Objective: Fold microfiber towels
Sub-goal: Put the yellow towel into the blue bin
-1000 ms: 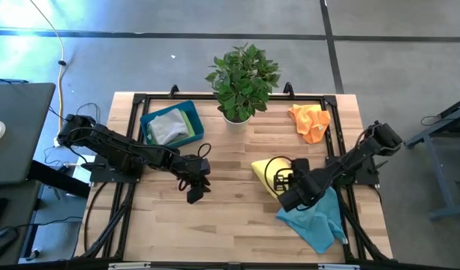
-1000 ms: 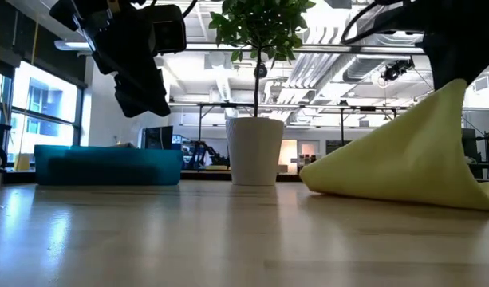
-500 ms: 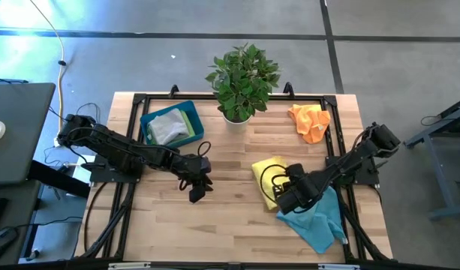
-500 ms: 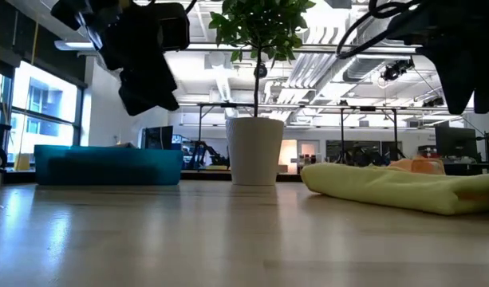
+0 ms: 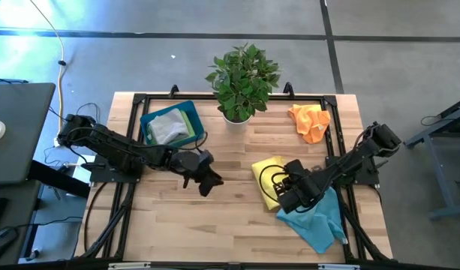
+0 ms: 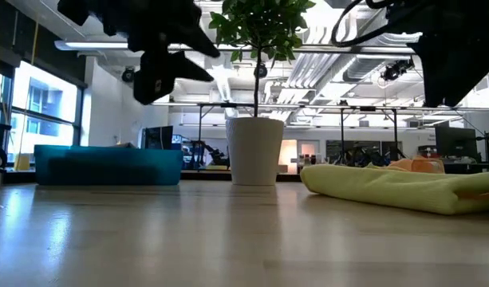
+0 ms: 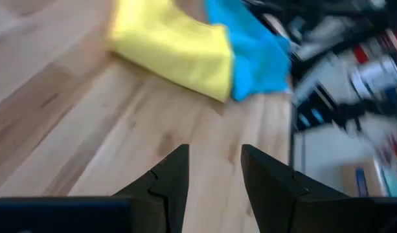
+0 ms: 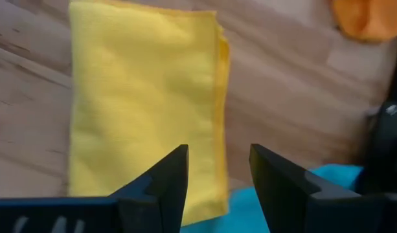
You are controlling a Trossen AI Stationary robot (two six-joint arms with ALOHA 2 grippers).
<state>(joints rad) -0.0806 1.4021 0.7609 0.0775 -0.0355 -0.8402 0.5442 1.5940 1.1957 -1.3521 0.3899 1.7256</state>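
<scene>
A yellow microfiber towel lies folded flat on the wooden table, right of the middle; it also shows in the right wrist view and the low view. My right gripper hovers open well above the towel's near right part and touches nothing. My left gripper hangs open over bare wood left of the towel, pointing toward it, with nothing between its fingers. A teal-blue towel lies crumpled by the near right corner. An orange towel lies bunched at the far right.
A blue tray at the far left holds a grey towel on a green one. A potted plant stands at the far middle. A black frame runs along the table's edges. Bare wood spreads across the near middle.
My right gripper has let go of the yellow towel. The raised part of the towel has dropped and the towel now lies folded flat. My left gripper has rolled, tipped up and shifted a little toward the table's right edge.
</scene>
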